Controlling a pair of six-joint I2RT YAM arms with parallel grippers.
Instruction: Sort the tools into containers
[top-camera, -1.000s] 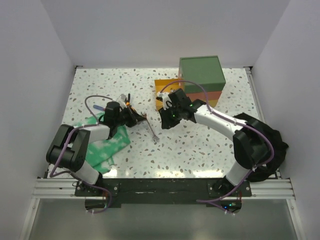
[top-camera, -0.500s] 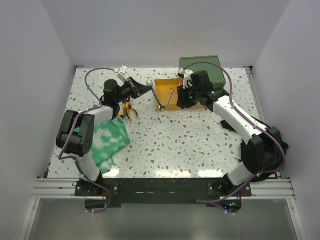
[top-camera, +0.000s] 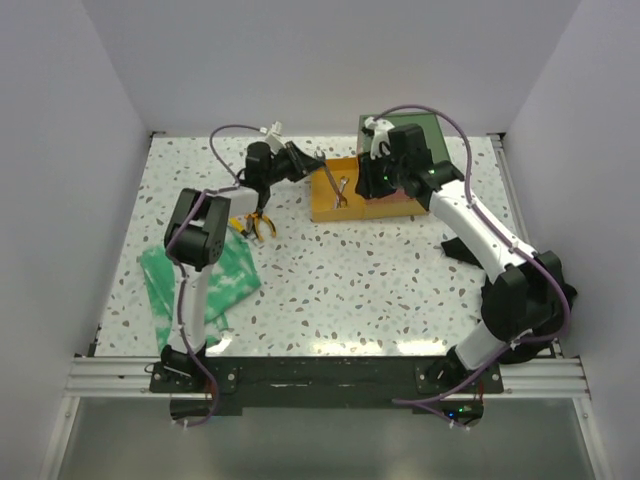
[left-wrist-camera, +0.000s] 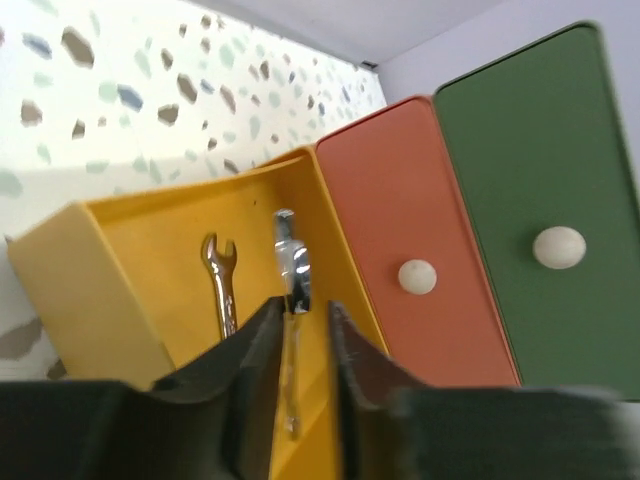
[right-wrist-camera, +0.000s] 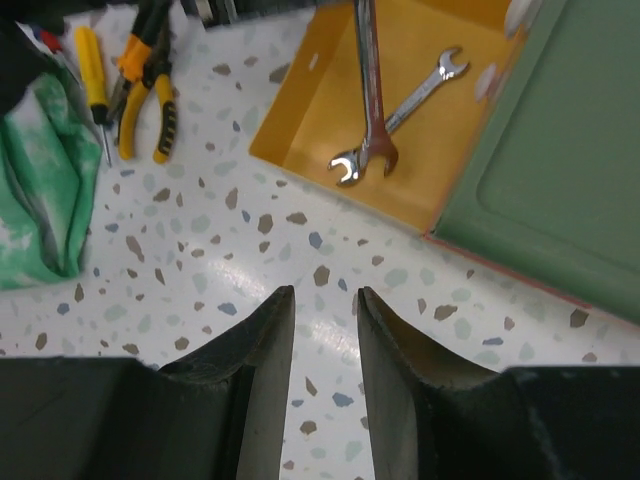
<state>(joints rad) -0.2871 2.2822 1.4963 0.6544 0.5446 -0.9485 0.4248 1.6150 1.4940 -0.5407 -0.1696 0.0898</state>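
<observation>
The containers (top-camera: 405, 150) are a stack with a green top, a red-orange middle drawer (left-wrist-camera: 400, 230) and a yellow bottom drawer (top-camera: 322, 200) pulled out to the left. One silver wrench (left-wrist-camera: 222, 285) lies flat inside the yellow drawer. A second wrench (left-wrist-camera: 293, 268) stands on end in it, leaning on one finger of my left gripper (left-wrist-camera: 303, 315), whose jaws are slightly apart. The right wrist view shows this wrench (right-wrist-camera: 368, 80) crossing the flat one (right-wrist-camera: 420, 95). My right gripper (right-wrist-camera: 320, 300) hovers open and empty over the tabletop beside the drawer. Orange-handled pliers (top-camera: 262, 225) lie on the table.
A yellow-handled screwdriver (right-wrist-camera: 92, 85) lies next to the pliers (right-wrist-camera: 145, 105). The green-and-white cloth (top-camera: 205, 285) is spread at the front left. A black cloth (top-camera: 455, 250) lies under the right arm. White walls close in the table on three sides.
My left gripper has carried a wrench from beside the cloth to the yellow drawer, and its jaws have parted. My right gripper has pulled back to beside the drawer stack.
</observation>
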